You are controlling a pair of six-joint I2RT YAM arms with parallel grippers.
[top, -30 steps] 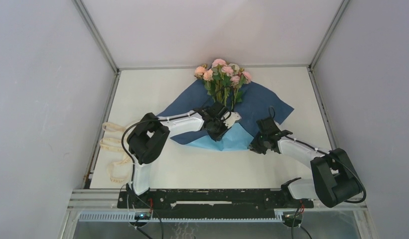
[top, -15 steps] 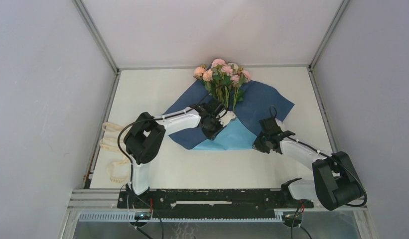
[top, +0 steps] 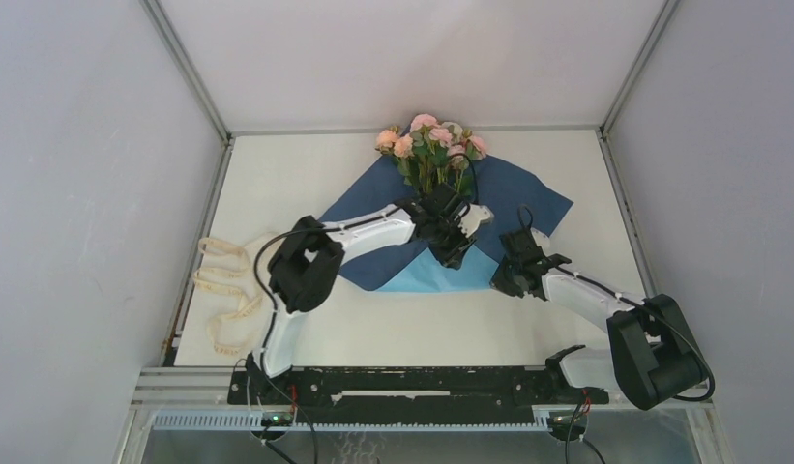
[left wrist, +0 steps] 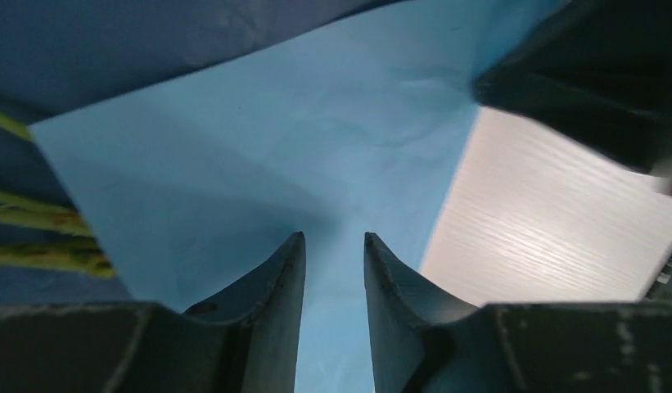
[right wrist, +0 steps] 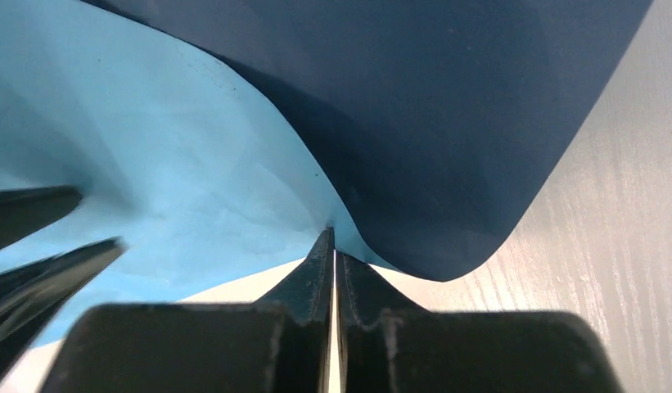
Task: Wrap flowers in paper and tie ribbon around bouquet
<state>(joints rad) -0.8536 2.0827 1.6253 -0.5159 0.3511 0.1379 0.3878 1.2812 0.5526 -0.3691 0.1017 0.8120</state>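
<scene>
The flowers (top: pixel 427 141), pink and cream blooms with green stems (left wrist: pixel 39 239), lie on the paper (top: pixel 516 199) at the back middle of the table. The paper shows its navy face, and its near corner is folded over as a light-blue flap (top: pixel 424 279). My left gripper (top: pixel 462 246) hovers over that flap (left wrist: pixel 259 155), open, with nothing between its fingers (left wrist: pixel 334 239). My right gripper (top: pixel 502 280) is shut on the paper's edge (right wrist: pixel 333 233), where the navy sheet (right wrist: pixel 447 123) curls up. The cream ribbon (top: pixel 221 288) lies loose at the table's left edge.
The white table (top: pixel 296 184) is boxed in by grey walls at left, right and back. The right arm's dark body (left wrist: pixel 594 74) shows close by in the left wrist view. The left gripper's fingers (right wrist: pixel 38 237) show in the right wrist view.
My left gripper moved right over the flap and opened. My right gripper closed on the paper's edge and shifted slightly.
</scene>
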